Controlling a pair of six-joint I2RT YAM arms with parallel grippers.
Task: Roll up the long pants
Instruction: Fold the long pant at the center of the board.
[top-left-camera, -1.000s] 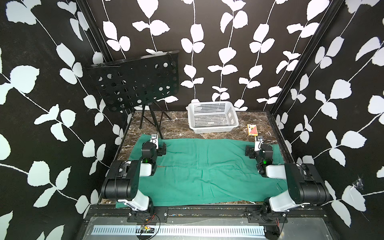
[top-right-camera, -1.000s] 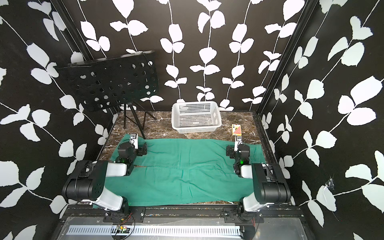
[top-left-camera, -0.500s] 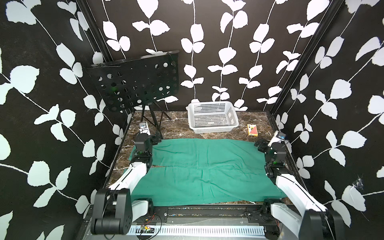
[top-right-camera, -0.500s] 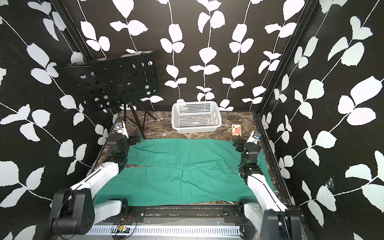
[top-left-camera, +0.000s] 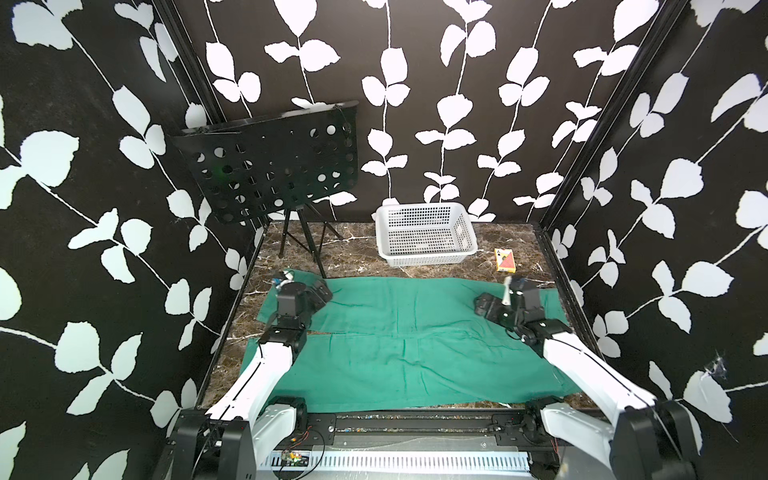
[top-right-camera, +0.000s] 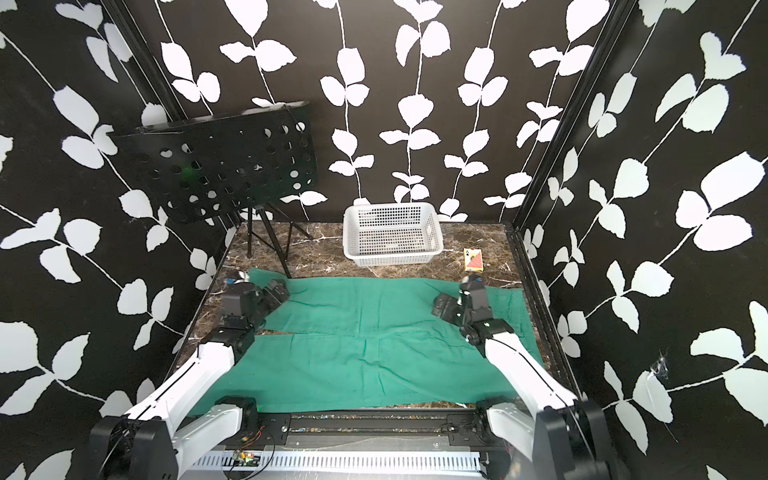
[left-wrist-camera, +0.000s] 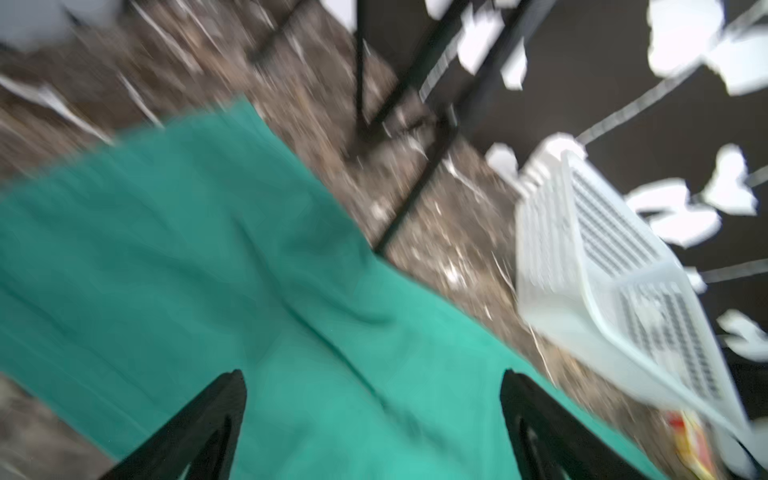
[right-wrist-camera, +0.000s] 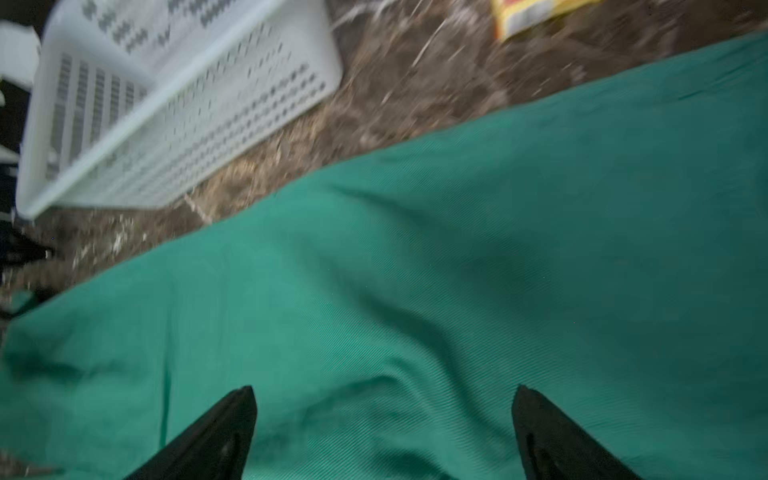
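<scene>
**Pants flat, both arms poised over the far leg**

The long pants (top-left-camera: 415, 353) lie spread flat across the tabletop (top-left-camera: 357, 257), covering most of its width. The two legs run side by side. The split between them opens on the left side, so the cuffs are probably there and the waist to the right. Nothing is rolled yet.

The left fingers (left-wrist-camera: 208, 424) are spread wide above the cloth near the far leg's left end. The right fingers (right-wrist-camera: 224, 424) are equally wide over the far strip toward the right end. Neither pair pinches anything. Whether the tips touch the cloth I cannot tell, as both wrist views are blurred. One arm at each end suggests smoothing or folding the far leg before a roll begins.

Edges:
- The far hem runs just short of the white basket (top-left-camera: 424, 259), with a strip of bare marble between them.
- A foot of the music stand (top-left-camera: 274, 166) comes down right at the far left hem and could snag.
- A small card box (top-left-camera: 505, 260) sits near the far right corner, apart from the cloth.
- The right end nearly reaches the frame and the near hem reaches the front rail.

Open room is scarce at the sides, so a roll likely has to travel along the cloth itself.
</scene>
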